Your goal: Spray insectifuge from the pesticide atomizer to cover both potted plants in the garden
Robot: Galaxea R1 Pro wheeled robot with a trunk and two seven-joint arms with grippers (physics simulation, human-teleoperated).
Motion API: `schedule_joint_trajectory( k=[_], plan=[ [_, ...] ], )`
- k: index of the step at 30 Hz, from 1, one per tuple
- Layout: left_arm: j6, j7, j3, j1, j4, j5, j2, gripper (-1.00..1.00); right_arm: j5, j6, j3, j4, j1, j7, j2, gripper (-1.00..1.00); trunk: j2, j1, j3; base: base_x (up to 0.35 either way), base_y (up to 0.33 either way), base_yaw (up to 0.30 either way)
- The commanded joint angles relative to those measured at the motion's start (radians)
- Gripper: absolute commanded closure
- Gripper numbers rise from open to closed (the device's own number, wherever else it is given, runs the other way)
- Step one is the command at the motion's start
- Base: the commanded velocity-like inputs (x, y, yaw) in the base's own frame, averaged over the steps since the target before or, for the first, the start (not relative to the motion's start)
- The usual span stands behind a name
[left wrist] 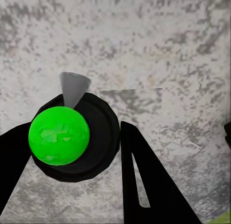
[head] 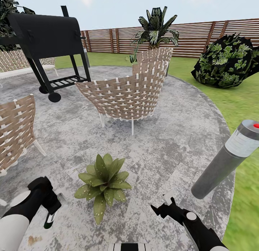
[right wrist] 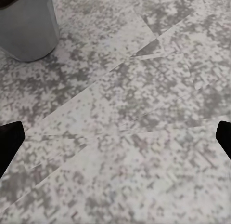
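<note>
We see the left end effector point(head: 48, 204) low over the stone patio point(head: 172, 143), closed around the pesticide atomizer point(head: 50, 219) — the bottle hangs below its fingers. Just beside it, toward the right end effector point(head: 163, 204), sits a potted plant point(head: 104, 182). The right end effector hovers with its fingers apart, holding nothing. Beyond the plant stands a woven chair point(head: 126, 94); farther off, a black grill point(head: 46, 38). A grey bollard light point(head: 230, 157) leans beside the right end effector — lawn point(head: 244, 107) behind it.

Speckled green plant point(head: 103, 182), mottled grey patio point(head: 169, 135)
</note>
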Motion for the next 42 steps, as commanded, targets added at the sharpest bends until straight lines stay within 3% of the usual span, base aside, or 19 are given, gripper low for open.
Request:
schedule_joint_trajectory(
  k=[1, 4, 10, 17, 18, 21, 23, 26, 27, 28, 30, 31, 34, 36, 38, 42],
  plan=[
    [0.015, -0.008, 0.001, -0.003, -0.001, -0.006, -0.001, 1.0, 0.01, -0.006, 0.001, 0.0, -0.001, -0.001, 0.0, -1.0, 0.0, 0.0, -0.001, 0.0, 0.0, 0.0],
    [0.021, -0.008, 0.001, -0.009, -0.004, -0.011, 0.007, 1.0, 0.01, -0.006, 0.001, 0.0, 0.0, -0.001, 0.0, -1.0, 0.0, 0.0, -0.001, 0.0, 0.0, 0.0],
    [0.023, -0.01, 0.01, -0.021, -0.006, -0.071, 0.013, 1.0, 0.01, -0.006, 0.001, 0.0, 0.0, -0.001, 0.0, -1.0, 0.0, 0.0, -0.001, 0.0, 0.0, 0.0],
    [0.018, -0.019, 0.002, -0.008, -0.01, -0.068, 0.012, 1.0, 0.01, -0.006, 0.001, 0.003, 0.0, -0.001, 0.0, -1.0, 0.0, 0.0, -0.001, 0.0, 0.0, 0.0],
    [0.017, -0.037, 0.005, -0.008, -0.01, -0.065, 0.012, 1.0, 0.01, -0.006, 0.001, 0.011, 0.0, -0.001, 0.0, -1.0, 0.0, 0.0, -0.001, 0.0, 0.0, 0.0],
    [0.012, -0.245, 0.003, -0.022, -0.036, -0.073, 0.011, 1.0, 0.008, -0.009, 0.001, 0.076, 0.0, -0.001, -0.001, -1.0, 0.0, 0.0, -0.001, 0.0, 0.0, 0.0],
    [0.016, -0.302, 0.002, -0.039, -0.085, -0.074, 0.002, 1.0, 0.008, -0.015, -0.001, 0.101, 0.0, -0.002, -0.007, -1.0, 0.0, 0.0, -0.001, 0.0, 0.0, 0.0],
    [0.021, -0.365, -0.007, -0.132, -0.123, -0.076, -0.032, 1.0, 0.007, -0.077, -0.003, 0.159, 0.0, -0.002, -0.015, -1.0, 0.0, 0.0, -0.001, 0.0, 0.0, 0.0],
    [0.024, -0.393, -0.027, -0.166, -0.124, -0.084, -0.037, 1.0, 0.007, -0.098, -0.003, 0.167, 0.0, -0.003, -0.017, -1.0, 0.0, 0.0, -0.001, 0.0, 0.0, 0.0],
    [0.027, -0.405, -0.048, -0.191, -0.121, -0.103, -0.039, 1.0, 0.007, -0.107, -0.003, 0.171, 0.0, -0.003, -0.017, -1.0, 0.0, 0.0, -0.001, 0.0, 0.0, 0.0],
    [0.052, -0.405, -0.097, -0.27, -0.099, -0.22, -0.045, 1.0, 0.007, -0.118, -0.003, 0.175, 0.0, -0.003, -0.017, -1.0, 0.0, 0.0, -0.001, 0.0, 0.0, 0.0],
    [0.057, -0.405, -0.105, -0.297, -0.082, -0.273, -0.051, 1.0, 0.007, -0.12, -0.003, 0.176, 0.0, -0.003, -0.016, -1.0, 0.0, 0.0, -0.001, 0.0, 0.0, 0.0],
    [0.057, -0.405, -0.11, -0.372, -0.018, -0.38, -0.059, 1.0, 0.007, -0.121, -0.004, 0.176, 0.0, -0.003, -0.016, -1.0, 0.0, 0.0, -0.001, 0.0, 0.0, 0.0],
    [0.054, -0.405, -0.111, -0.44, 0.057, -0.409, -0.061, 1.0, 0.007, -0.121, -0.004, 0.176, 0.0, -0.004, -0.016, -1.0, 0.0, 0.0, -0.001, 0.0, 0.0, 0.0],
    [0.049, -0.405, -0.112, -0.494, 0.143, -0.415, -0.061, 1.0, 0.006, -0.121, -0.005, 0.176, -0.001, -0.004, -0.016, -1.0, 0.0, 0.0, -0.001, 0.0, 0.0, 0.0],
    [0.008, -0.405, -0.108, -0.511, 0.208, -0.416, -0.063, 1.0, 0.005, -0.121, -0.006, 0.175, 0.0, -0.004, -0.016, -1.0, 0.0, 0.0, -0.001, 0.0, 0.0, 0.0]
  ],
)
